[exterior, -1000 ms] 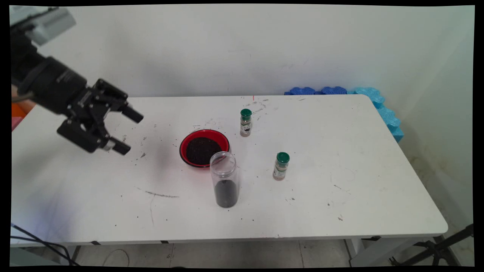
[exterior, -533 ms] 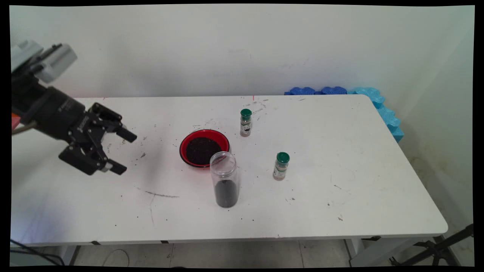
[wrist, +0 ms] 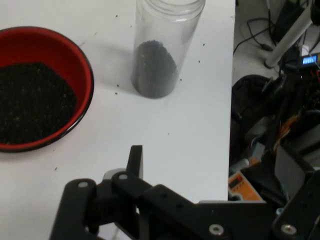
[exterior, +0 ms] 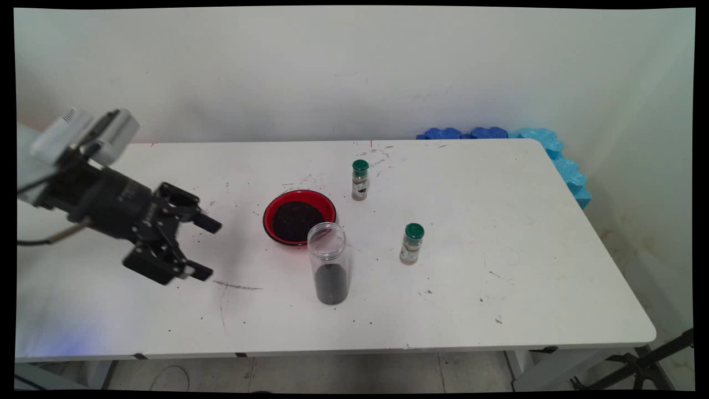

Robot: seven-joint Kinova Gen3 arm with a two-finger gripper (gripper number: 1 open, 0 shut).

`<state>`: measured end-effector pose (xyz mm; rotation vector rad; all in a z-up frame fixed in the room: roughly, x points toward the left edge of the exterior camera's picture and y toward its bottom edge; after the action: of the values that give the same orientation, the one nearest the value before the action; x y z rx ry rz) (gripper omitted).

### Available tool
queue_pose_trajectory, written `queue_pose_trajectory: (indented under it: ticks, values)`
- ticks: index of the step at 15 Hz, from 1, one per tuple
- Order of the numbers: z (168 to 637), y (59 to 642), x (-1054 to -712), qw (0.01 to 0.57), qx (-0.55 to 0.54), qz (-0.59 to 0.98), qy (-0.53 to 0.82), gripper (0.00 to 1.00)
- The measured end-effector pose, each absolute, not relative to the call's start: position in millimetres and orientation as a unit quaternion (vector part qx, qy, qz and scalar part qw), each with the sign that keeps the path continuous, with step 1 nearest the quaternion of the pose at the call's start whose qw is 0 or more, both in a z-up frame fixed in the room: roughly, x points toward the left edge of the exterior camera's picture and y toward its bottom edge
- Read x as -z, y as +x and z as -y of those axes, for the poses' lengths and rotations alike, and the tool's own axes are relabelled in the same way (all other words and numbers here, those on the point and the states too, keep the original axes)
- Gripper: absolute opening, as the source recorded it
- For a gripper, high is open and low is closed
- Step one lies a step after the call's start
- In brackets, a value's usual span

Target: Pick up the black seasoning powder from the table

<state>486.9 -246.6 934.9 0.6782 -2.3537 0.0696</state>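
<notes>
Table things around the red bowl (exterior: 299, 216)

A clear jar (exterior: 330, 263) of dark grains stands just in front of it; two green-capped spice bottles stand behind-right (exterior: 360, 180) and further right (exterior: 412, 244); blue foam (exterior: 554, 158) lies beyond.

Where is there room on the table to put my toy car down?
The big bare patch is the table at the right, past the front spice jar. There is also room along the near edge in front of the clear jar. The middle is crowded: the red bowl, clear jar and back spice jar stand close. The open hand hovers at the left.
</notes>
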Motion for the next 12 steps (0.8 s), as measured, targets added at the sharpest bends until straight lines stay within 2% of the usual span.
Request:
queue_pose_trajectory:
  ticks: [12]
  values:
    - [265.6, 428.6, -860.9, 0.381, -0.043, 0.88, 0.28, 1.0]
